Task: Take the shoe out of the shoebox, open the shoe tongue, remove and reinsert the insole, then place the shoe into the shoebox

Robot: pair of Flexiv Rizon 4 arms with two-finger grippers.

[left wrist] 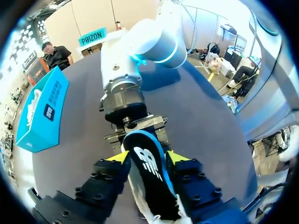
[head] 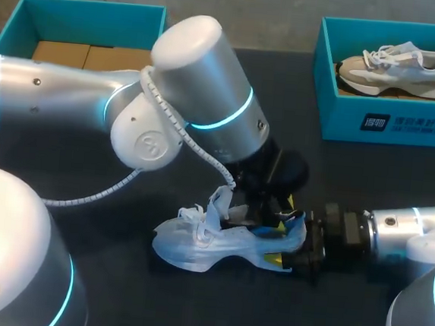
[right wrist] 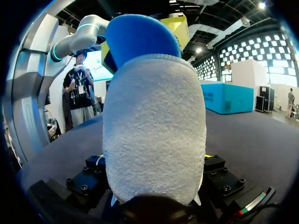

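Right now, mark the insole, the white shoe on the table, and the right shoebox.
insole [left wrist: 148, 168]: left wrist view, middle of its dark printed face.
white shoe [head: 194, 251]: head view, side of the forefoot.
right shoebox [head: 343, 121]: head view, bare part of the front wall.

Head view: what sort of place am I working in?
Probably a robot shoe-handling test bench: a dark table, two teal shoeboxes, one holding a sneaker, a white shoe out on the table.

Left gripper [head: 274, 210]: mostly hidden under its arm, frame centre.
Right gripper [head: 286, 251]: fingertips hidden behind shoe [right wrist: 154, 130] heel in wrist view.
Insole [left wrist: 148, 168]: one end buried inside shoe.
Upper-right box [head: 390, 109]: clipped at right edge.
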